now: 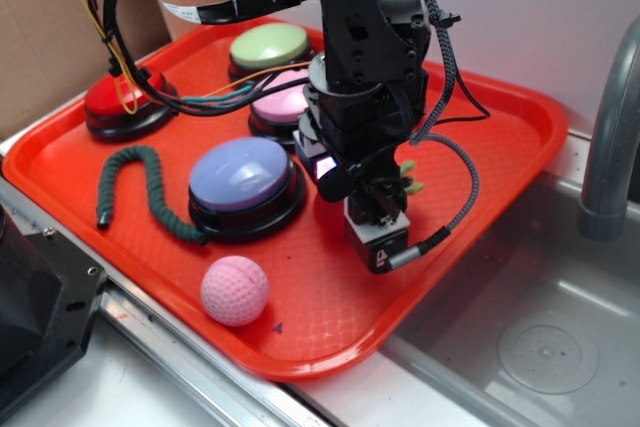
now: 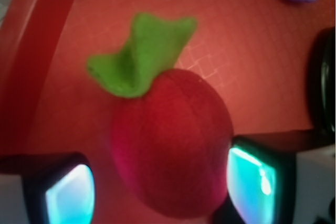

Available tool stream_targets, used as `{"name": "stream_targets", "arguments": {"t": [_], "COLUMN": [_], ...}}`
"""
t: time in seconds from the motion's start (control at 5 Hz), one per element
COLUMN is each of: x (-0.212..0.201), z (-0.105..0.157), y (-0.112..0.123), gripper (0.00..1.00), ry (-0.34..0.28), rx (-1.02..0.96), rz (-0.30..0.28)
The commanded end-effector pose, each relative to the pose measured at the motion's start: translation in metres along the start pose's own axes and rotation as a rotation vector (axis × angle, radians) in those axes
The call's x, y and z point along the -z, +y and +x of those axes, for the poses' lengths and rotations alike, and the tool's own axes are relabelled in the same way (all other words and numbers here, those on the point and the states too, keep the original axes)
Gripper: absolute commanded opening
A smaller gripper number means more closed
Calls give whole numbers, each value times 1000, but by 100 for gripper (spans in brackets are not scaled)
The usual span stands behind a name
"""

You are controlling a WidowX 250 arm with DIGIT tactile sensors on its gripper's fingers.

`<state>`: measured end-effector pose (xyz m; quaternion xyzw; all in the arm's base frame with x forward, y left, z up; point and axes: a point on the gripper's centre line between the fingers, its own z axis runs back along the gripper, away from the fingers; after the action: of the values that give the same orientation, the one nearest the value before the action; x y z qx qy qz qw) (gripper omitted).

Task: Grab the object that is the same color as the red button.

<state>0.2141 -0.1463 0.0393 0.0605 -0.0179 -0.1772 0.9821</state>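
Grasp step: my gripper [image 2: 160, 184], fingers [image 2: 68, 195] spread astride the red plush toy [image 2: 170, 148]; next I'd close and lift.

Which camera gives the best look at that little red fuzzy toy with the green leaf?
The wrist view: the red plush toy fills the frame, leaf up, between the gripper fingers. In the exterior view the arm hides almost all of it; only a bit of green leaf peeks out.
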Motion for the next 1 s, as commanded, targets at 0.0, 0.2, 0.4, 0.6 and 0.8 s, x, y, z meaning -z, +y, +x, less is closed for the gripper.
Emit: {"name": "stream_targets", "arguments": {"t": [0.0,0.2,0.4,0.6,0.8], "x": [24,0,-49,-96,-144], "z": [14,8,0,-16,-36], "y": [6,15,29,51,75], "gripper": [0,0,0,0,0], "ry": [-78,-104,-129,-71,-64], "rx": [-42,-38,-58,-118,-197], "rz": [-7,2,-51,-80,-94]}}
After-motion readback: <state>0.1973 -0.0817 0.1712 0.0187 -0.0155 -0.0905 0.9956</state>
